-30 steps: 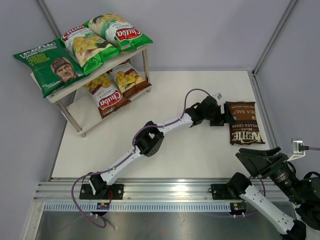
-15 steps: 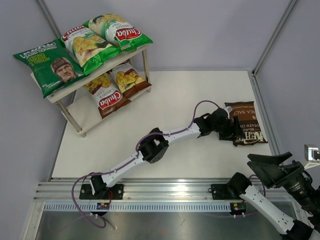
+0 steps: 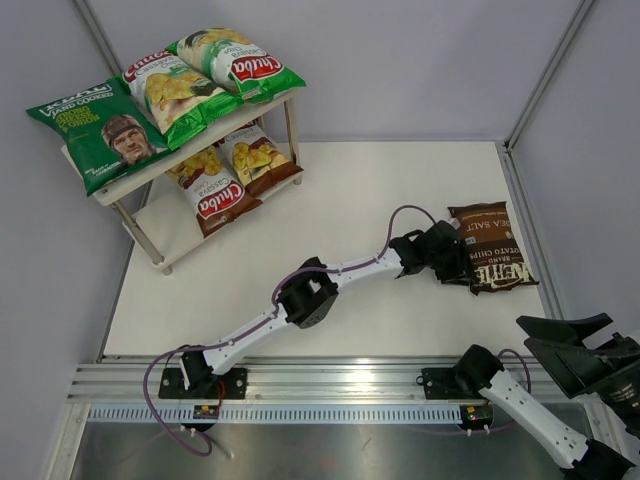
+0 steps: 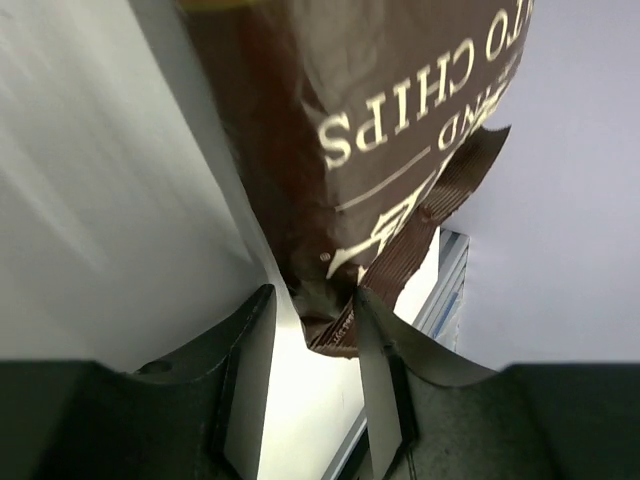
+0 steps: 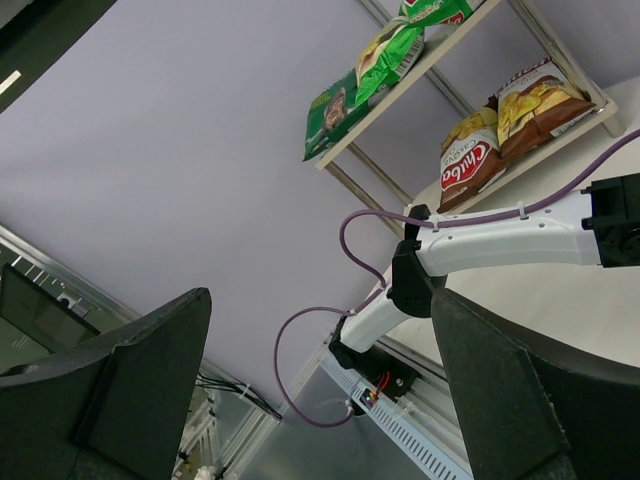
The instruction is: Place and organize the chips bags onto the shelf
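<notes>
A dark brown Kettle chips bag (image 3: 497,250) lies on the white table at the right, slightly turned. My left gripper (image 3: 462,268) reaches to its near left corner. In the left wrist view my left gripper (image 4: 313,300) is closing on the crumpled corner seam of that bag (image 4: 380,120). The shelf (image 3: 160,238) stands at the far left. Its top board holds a dark green bag (image 3: 100,130) and two green-white bags (image 3: 170,90). Two brown Chuba bags (image 3: 210,185) lie on the lower board. My right gripper (image 3: 525,332) hangs open and empty at the near right corner.
The table's right edge and a metal frame post (image 3: 525,110) run just beyond the Kettle bag. The left arm (image 3: 305,295) stretches diagonally across the table. The right wrist view looks past my right gripper (image 5: 320,300) at the shelf (image 5: 440,55) and that arm.
My left gripper slid onto the Kettle bag's corner and is closing on it; the bag has turned a little. The right arm has drawn back toward the lower right corner.
</notes>
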### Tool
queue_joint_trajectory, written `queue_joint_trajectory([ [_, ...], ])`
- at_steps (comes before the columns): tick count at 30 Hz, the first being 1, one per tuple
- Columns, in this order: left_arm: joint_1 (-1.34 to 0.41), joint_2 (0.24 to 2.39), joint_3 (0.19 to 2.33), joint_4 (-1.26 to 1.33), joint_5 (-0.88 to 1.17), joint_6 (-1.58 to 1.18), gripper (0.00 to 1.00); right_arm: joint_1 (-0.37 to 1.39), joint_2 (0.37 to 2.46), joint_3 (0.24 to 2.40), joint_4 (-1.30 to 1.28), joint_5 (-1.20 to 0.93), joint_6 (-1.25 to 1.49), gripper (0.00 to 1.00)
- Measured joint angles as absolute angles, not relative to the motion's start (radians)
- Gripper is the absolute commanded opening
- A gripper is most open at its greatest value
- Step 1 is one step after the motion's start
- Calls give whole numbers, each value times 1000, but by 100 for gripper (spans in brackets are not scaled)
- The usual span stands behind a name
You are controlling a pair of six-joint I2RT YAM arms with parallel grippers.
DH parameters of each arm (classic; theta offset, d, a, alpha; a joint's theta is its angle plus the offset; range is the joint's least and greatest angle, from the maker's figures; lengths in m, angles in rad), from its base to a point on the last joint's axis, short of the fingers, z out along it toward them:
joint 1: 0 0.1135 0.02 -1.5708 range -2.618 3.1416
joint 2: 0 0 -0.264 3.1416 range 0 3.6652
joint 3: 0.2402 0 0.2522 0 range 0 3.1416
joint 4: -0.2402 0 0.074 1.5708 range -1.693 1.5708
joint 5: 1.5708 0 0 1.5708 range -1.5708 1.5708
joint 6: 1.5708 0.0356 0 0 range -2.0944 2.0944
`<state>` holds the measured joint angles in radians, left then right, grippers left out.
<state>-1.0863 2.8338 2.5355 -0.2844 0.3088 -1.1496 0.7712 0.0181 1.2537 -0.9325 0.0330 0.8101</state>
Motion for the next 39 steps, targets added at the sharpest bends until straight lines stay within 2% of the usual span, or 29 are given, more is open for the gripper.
queue_joint_trajectory([
  [2,-1079,2834,2535,-286,310,-1150,34,771,17,1258,-934,36,804,99],
  [4,-1072,2834,2535,-292,310,-1153,18,771,16,1255,-941,46,795,99],
  [6,-1066,2835,2535,-292,309,-1152,16,771,16,1238,-942,68,776,99],
  [7,-1062,2835,2535,-292,309,-1149,12,771,15,1225,-943,85,763,100],
  [8,-1060,2835,2535,-292,309,-1148,0,771,16,1209,-946,111,750,99],
  [15,-1046,2833,2513,-262,300,-1112,0,812,54,1057,-960,284,702,100],
  [18,-1040,2796,2442,-239,274,-1069,0,850,104,1024,-965,370,692,100],
  [30,-956,2457,1942,-204,167,-890,0,953,136,1051,-1001,698,677,98],
  [39,-944,2038,1324,-13,112,-872,0,1045,151,951,-1012,754,743,99],
])
